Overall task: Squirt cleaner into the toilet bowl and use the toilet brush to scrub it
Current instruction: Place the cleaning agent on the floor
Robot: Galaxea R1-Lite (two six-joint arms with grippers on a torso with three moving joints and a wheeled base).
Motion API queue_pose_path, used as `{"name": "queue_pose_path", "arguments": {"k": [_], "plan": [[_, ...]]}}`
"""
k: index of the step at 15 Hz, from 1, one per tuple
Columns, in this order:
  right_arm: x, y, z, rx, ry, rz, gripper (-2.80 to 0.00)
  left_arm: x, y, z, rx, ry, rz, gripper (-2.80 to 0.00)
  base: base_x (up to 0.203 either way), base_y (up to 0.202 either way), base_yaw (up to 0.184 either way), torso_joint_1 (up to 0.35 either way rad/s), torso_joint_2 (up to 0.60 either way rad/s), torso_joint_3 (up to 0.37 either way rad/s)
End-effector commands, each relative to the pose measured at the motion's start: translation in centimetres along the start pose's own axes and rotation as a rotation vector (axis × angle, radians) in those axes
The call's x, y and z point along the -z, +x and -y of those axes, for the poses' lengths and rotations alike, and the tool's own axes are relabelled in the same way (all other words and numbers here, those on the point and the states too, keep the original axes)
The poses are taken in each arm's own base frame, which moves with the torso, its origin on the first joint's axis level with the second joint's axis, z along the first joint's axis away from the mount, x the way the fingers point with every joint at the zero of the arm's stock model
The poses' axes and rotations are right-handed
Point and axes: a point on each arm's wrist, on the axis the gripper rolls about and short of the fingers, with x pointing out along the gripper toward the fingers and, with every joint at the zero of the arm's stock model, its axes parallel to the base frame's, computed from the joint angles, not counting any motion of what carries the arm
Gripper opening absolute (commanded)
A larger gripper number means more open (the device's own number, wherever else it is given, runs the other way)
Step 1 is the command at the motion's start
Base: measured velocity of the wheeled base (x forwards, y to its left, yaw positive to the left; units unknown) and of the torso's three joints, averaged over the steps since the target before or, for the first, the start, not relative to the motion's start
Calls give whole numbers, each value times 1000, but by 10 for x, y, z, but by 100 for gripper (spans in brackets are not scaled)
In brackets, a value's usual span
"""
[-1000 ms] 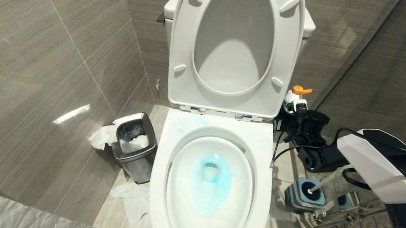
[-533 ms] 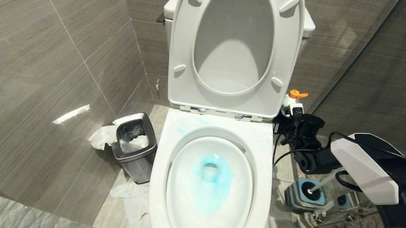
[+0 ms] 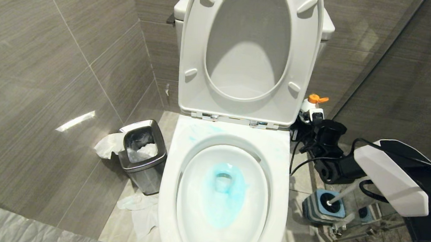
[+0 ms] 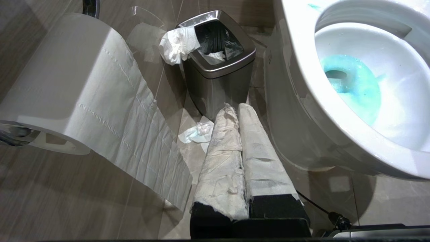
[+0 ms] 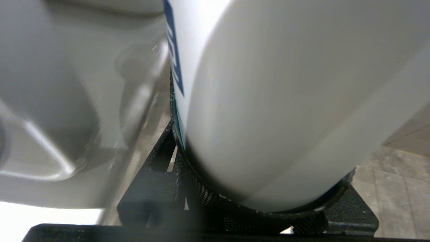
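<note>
Beside the toilet bowl [image 3: 232, 145], low on its far side from the waste bin [image 3: 143, 153], the right gripper [image 3: 315, 119] has its jaws clamped round a white cleaner bottle [image 5: 285, 101] with an orange cap. Over the last second it has only wavered in place. The cleaner [image 3: 223, 198] already pools blue in the basin, so squirting looks done. The toilet brush [image 3: 342, 194] waits in its holder, nearer than the bottle. The left gripper [image 4: 239, 134], jaws pressed together, stays parked by the toilet paper roll.

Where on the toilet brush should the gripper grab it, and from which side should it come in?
Grip the toilet brush on its slim white handle, partway up the bare shaft above the blue-and-grey holder. The handle leans up and away from the toilet bowl, so probably come from above, fingers closing across the shaft, then draw it out along its lean.
</note>
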Motion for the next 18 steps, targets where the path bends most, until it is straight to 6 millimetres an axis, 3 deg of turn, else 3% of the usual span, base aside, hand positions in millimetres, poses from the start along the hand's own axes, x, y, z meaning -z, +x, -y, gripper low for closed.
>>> {"name": "queue_pose_path", "arguments": {"k": [1, 9, 18], "plan": [[-12, -2, 4, 11, 2, 22, -280, 0, 0, 0, 1, 0, -1, -280, 0, 0, 0, 0, 0, 0], [-13, -12, 47, 78, -8, -20, -280, 0, 0, 0, 1, 0, -1, -280, 0, 0, 0, 0, 0, 0], [7, -10, 40, 47, -11, -55, -280, 0, 0, 0, 1, 8, -8, -280, 0, 0, 0, 0, 0, 0]]}}
